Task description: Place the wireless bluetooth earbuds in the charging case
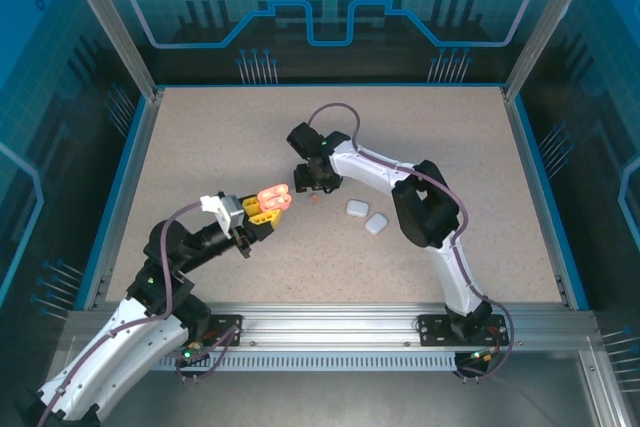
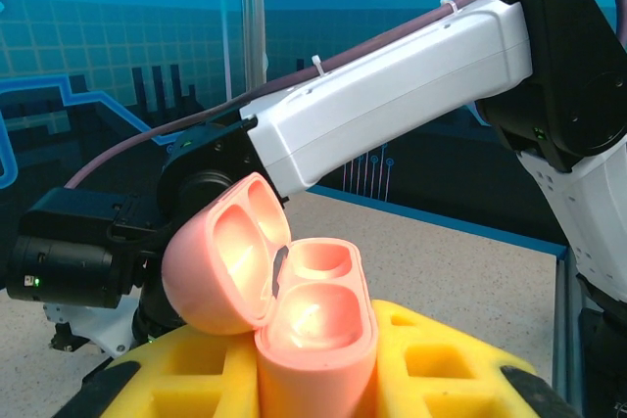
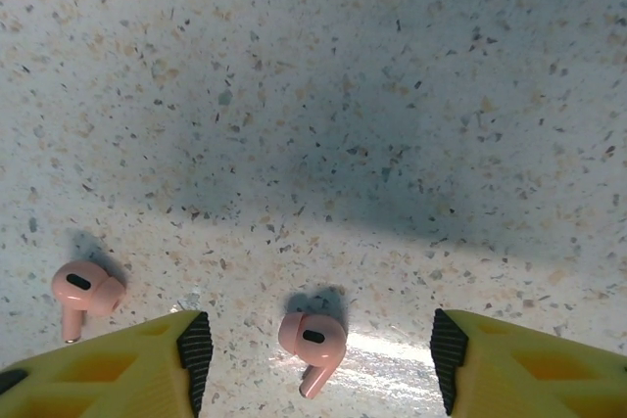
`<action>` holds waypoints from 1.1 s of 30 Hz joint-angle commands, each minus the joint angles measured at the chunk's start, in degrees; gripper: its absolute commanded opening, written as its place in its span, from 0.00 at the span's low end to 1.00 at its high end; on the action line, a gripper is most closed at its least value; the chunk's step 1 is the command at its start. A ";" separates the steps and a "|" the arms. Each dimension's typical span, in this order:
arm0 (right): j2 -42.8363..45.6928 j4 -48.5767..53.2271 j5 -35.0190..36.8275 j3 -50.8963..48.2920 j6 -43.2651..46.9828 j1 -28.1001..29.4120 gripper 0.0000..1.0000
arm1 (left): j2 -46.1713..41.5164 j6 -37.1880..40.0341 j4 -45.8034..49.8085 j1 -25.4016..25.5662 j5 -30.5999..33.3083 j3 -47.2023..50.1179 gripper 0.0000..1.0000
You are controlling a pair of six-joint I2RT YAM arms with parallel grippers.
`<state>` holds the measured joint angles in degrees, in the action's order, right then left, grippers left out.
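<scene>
My left gripper (image 1: 262,210) is shut on a salmon-pink charging case (image 1: 273,197), holding it above the table. In the left wrist view the case (image 2: 318,325) stands upright between the yellow fingers (image 2: 441,359). Its lid (image 2: 220,261) is swung open to the left and both wells are empty. My right gripper (image 1: 312,193) points down at the table just right of the case. In the right wrist view one pink earbud (image 3: 313,340) lies on the table between the open pads (image 3: 196,349), touching neither. A second pink earbud (image 3: 83,289) lies outside the left finger.
Two small white cases (image 1: 356,208) (image 1: 376,224) lie on the speckled table right of the right gripper. The right arm (image 2: 392,85) crosses close behind the held case. A blue rim (image 1: 130,147) and metal posts border the table.
</scene>
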<state>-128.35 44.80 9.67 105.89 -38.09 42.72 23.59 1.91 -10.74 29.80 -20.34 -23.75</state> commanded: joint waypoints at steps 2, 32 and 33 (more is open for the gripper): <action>-2.48 2.72 -0.32 2.17 -0.85 0.82 0.58 | -0.65 1.25 -0.56 0.24 0.78 -0.28 0.00; -6.41 3.56 -1.06 1.83 -2.08 2.49 0.38 | -0.71 1.51 -0.51 0.29 1.53 0.05 0.00; -6.49 3.61 -0.90 1.72 -1.91 2.49 0.37 | -0.74 1.51 -0.50 0.26 1.53 0.06 0.00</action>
<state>-132.46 46.09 8.64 107.13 -39.27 44.36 23.59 2.11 -10.74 29.80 -19.70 -23.75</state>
